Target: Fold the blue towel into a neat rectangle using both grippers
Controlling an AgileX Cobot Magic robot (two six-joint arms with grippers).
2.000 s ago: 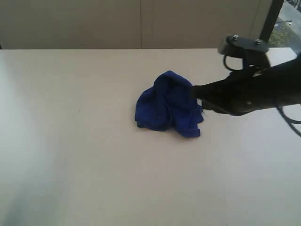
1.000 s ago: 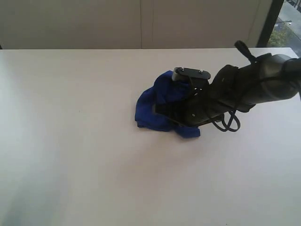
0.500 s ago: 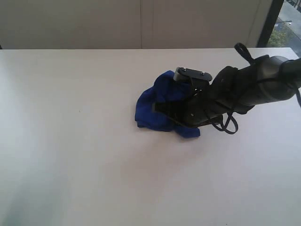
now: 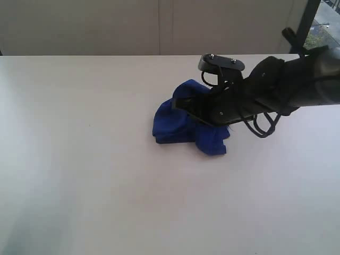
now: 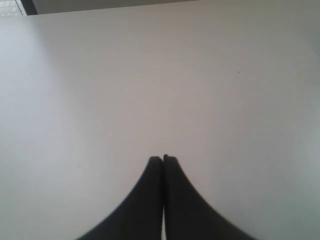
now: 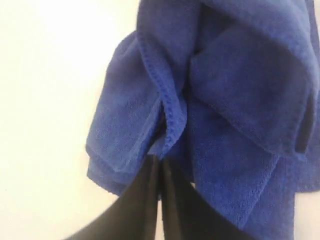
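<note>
Obs., exterior view: the blue towel [image 4: 172,125] lies crumpled in a loose heap on the pale table [image 4: 79,159], a little right of the middle and toward the far side. It is bunched, not flat, with one lobe spilling toward the near right.

Right arm [image 4: 287,87] reaches in from the right edge, low over the heap, and its dark body covers the right half of the cloth. A looped black cable [image 4: 260,127] hangs under the arm. The right gripper [image 4: 178,105] sits at the top left of the heap, in contact with the cloth.

Right wrist view: the right gripper [image 6: 160,160] has its two black fingers pressed together with no gap showing. The tips meet the blue towel [image 6: 225,90] at a stitched hem, and a small fold of that hem is pinched between them (grasping cloth, not merely touching). Fuzzy pile and the hem stitching are clear. Several layers overlap, and bare table [image 6: 45,100] lies beside them.

Left wrist view: the left gripper [image 5: 163,159] is clenched, fingers flat against each other, holding nothing, above bare table [image 5: 150,75].

Left arm is outside the exterior view.
</note>
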